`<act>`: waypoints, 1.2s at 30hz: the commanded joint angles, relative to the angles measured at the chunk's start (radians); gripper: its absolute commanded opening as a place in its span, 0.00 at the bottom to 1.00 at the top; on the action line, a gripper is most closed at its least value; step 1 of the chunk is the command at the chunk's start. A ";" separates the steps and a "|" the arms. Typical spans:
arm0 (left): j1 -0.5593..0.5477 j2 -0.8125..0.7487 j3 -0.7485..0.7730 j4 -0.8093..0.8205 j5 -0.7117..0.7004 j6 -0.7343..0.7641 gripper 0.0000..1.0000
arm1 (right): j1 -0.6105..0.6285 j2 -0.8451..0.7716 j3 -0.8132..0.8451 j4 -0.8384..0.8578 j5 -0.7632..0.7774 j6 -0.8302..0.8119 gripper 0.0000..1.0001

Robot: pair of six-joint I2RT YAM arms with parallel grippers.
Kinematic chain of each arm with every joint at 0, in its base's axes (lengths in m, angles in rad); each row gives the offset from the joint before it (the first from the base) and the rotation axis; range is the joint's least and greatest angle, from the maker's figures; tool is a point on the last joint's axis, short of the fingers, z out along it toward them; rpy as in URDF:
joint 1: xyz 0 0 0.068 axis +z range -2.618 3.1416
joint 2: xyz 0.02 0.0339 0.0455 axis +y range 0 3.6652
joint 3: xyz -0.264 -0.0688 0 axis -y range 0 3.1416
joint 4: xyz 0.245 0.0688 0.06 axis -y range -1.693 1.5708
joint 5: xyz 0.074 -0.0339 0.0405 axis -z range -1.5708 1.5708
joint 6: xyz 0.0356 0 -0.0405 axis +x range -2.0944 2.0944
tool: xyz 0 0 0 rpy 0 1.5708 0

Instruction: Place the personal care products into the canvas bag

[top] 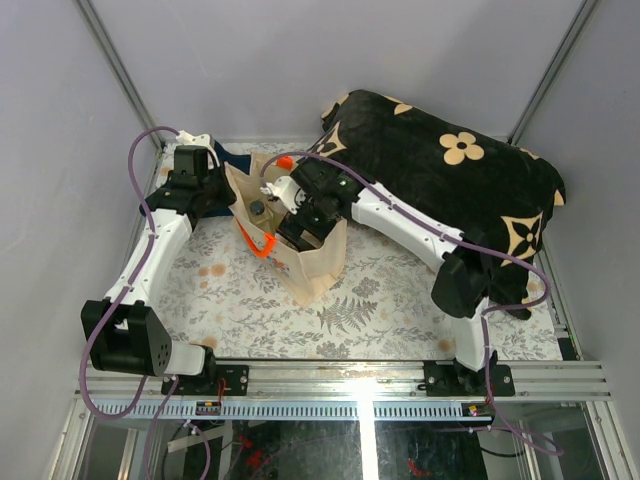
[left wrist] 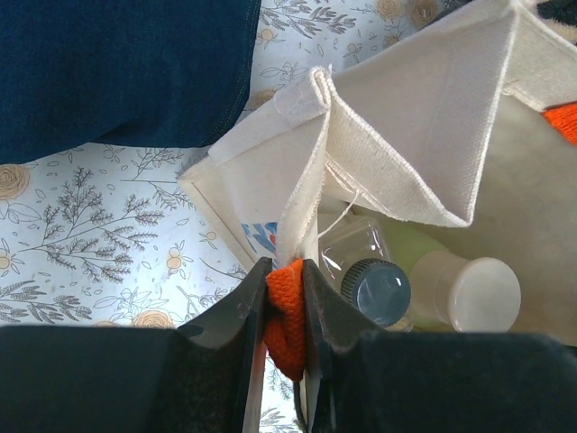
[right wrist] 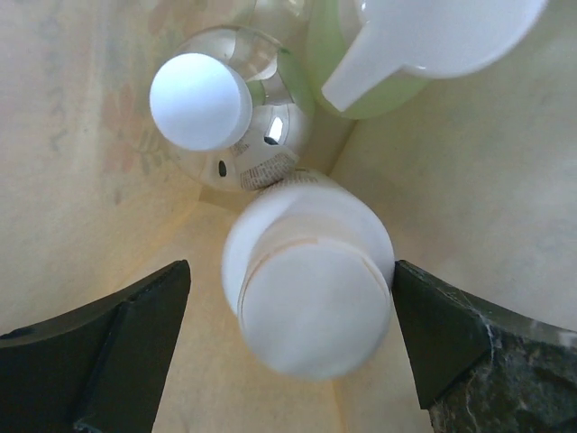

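Observation:
The beige canvas bag (top: 318, 268) stands open mid-table. My left gripper (left wrist: 285, 298) is shut on its orange handle (left wrist: 287, 325) at the bag's left rim (top: 245, 205). Inside, the left wrist view shows the square glass dark-capped bottle (left wrist: 379, 290) and the pale green bottle's beige cap (left wrist: 482, 293). My right gripper (right wrist: 290, 275) is down inside the bag (top: 300, 228), jaws open. The cream squat round bottle (right wrist: 306, 293), blurred, is between the fingers, with a gap on its left side. Beyond it stand the slim clear white-capped bottle (right wrist: 203, 99) and the pale green bottle (right wrist: 356, 86).
The black floral cushion (top: 450, 170) lies at the back right, under the right arm. A dark blue denim cloth (left wrist: 117, 72) lies behind the bag on the left. The table has a floral-print cloth (top: 380, 300). Grey walls enclose the table.

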 commanded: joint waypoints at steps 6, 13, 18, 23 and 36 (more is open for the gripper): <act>0.004 0.008 0.002 -0.006 0.011 0.005 0.00 | 0.019 -0.136 0.085 0.001 0.096 0.044 0.99; 0.004 0.009 0.031 -0.020 -0.007 0.012 0.00 | 0.017 -0.242 0.093 0.129 0.298 0.105 0.99; 0.003 0.009 0.065 -0.028 -0.008 0.016 0.40 | 0.005 -0.343 -0.048 0.342 0.433 0.121 0.99; 0.003 0.006 0.090 -0.041 -0.014 0.019 0.71 | -0.064 -0.325 -0.027 0.324 0.445 0.142 0.99; 0.013 -0.108 0.173 -0.096 -0.225 0.018 1.00 | -0.373 -0.276 0.000 0.345 0.371 0.183 0.99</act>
